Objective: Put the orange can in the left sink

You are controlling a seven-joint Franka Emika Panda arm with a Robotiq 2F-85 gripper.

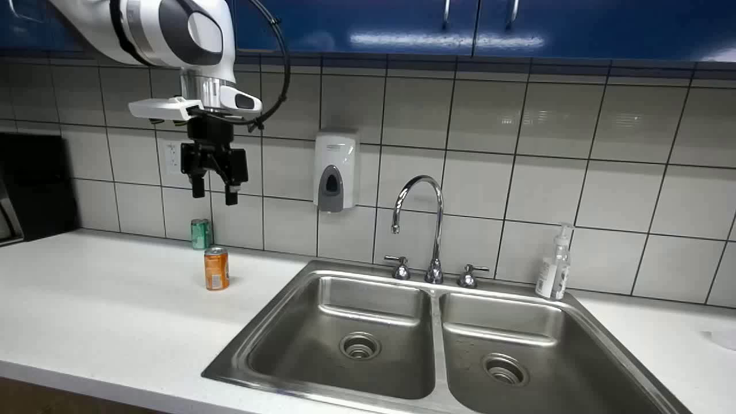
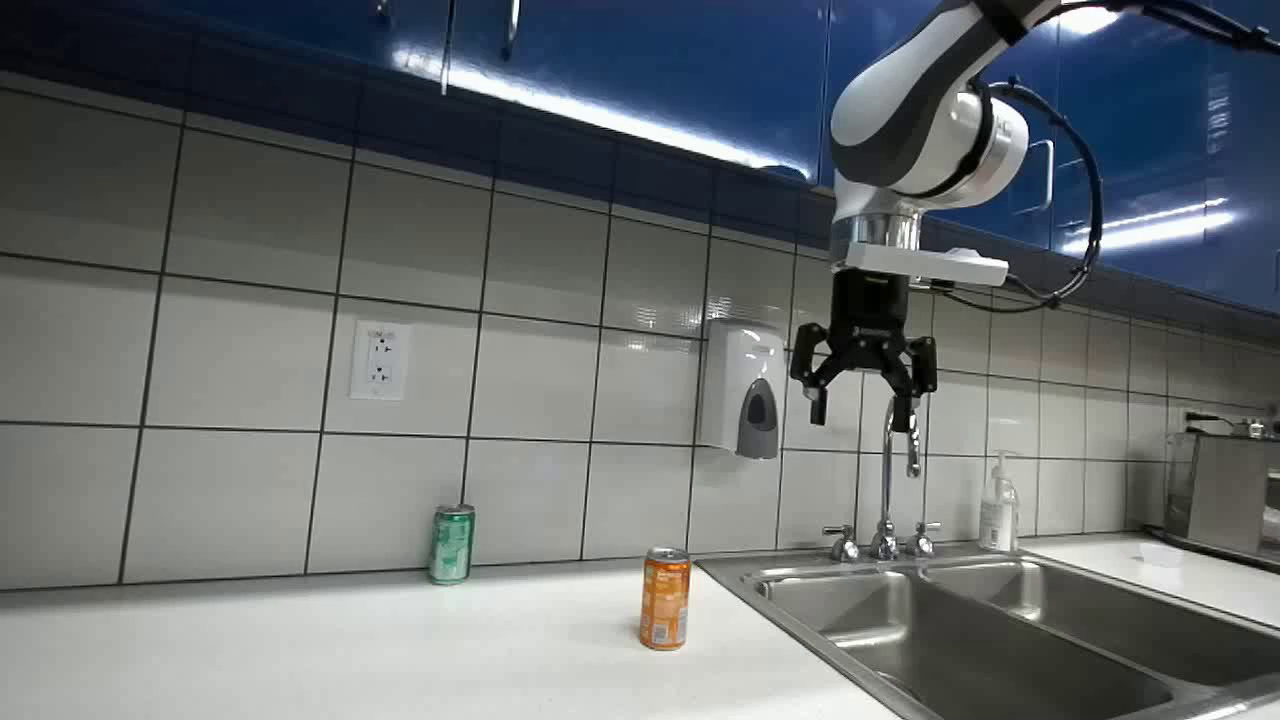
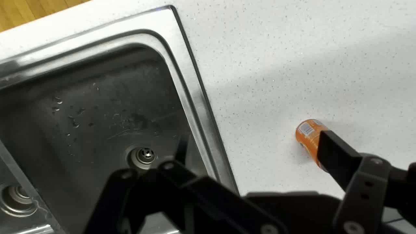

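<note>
The smooth, rounded white arm (image 1: 95, 24) has dark grey curved panels (image 1: 177, 35) and a shiny silver cylindrical collar (image 1: 210, 92), with a flat white housing (image 1: 161, 109) beside it. A black cable (image 1: 286, 69) bears small black ties. The jointed, two-fingered black hand (image 2: 860, 411) shows round grey screws (image 3: 354, 227) and block-shaped black fingertips (image 3: 337, 156).

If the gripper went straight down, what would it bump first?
The gripper would likely meet the white countertop between the orange can and the left sink, perhaps clipping its edge; depth is unclear.

FREE: above orange can (image 1: 217, 270); counter (image 1: 247, 300) between it and left sink (image 1: 299, 345) | OBSTACLE: faucet (image 1: 439, 230) at rear rim
</note>
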